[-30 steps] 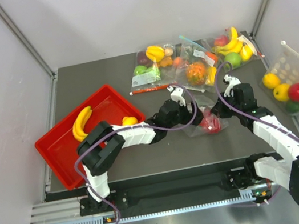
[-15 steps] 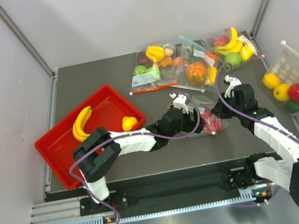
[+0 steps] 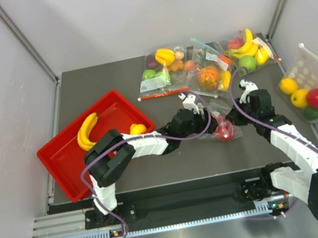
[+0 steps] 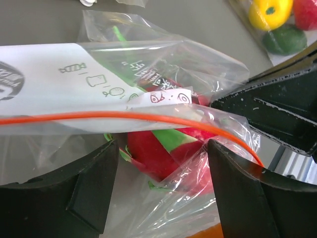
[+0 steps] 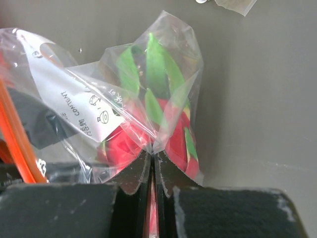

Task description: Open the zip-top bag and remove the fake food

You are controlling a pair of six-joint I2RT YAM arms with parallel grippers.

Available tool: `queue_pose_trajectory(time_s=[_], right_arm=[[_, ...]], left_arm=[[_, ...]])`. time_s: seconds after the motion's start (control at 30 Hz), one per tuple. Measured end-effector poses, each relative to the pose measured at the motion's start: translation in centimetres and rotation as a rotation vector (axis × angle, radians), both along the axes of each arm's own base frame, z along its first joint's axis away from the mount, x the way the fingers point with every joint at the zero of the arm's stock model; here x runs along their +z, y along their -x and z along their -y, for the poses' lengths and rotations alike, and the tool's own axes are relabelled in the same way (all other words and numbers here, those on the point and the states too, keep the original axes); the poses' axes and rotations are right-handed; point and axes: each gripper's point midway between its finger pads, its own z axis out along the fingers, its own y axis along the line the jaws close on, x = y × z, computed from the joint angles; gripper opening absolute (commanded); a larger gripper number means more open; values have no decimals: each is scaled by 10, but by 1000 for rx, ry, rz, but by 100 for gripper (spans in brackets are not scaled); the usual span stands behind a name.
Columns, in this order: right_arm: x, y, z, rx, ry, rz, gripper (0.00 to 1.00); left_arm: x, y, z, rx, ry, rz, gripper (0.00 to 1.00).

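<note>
- Zip-top bag (image 3: 220,125) lies right of tabletop centre, between my grippers.
- Right gripper (image 5: 152,181) pinches its film.
- Left gripper (image 4: 159,188) is spread; dragon fruit (image 4: 158,148) is straight ahead between its jaws, inside the bag.

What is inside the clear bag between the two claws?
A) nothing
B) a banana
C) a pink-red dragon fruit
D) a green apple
C: the right wrist view shows a pink-red dragon fruit with green tips inside the bag.
</note>
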Motion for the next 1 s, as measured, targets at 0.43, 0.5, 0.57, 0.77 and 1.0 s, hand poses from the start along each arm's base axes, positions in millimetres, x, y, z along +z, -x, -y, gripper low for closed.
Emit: queue_pose_trajectory(time_s=[0.43,0.5,0.57,0.77,1.0], right_arm=[[0,1,-3,13,-10,-3,0],[0,2,-3,16,-13,-4,0],[0,2,-4,19,-14,-5,0],[0,2,-4,20,-15,-5,0],[0,2,-4,21,-15,-5,0]], left_arm=[[-14,-19,-32,100,57,-61,74],[-17,-21,-33,106,53,-66,73],[-19,-22,-33,108,48,-69,70],[-28,-28,-26,101,-4,-78,68],[-28,-31,-24,78,-100,-49,61]])
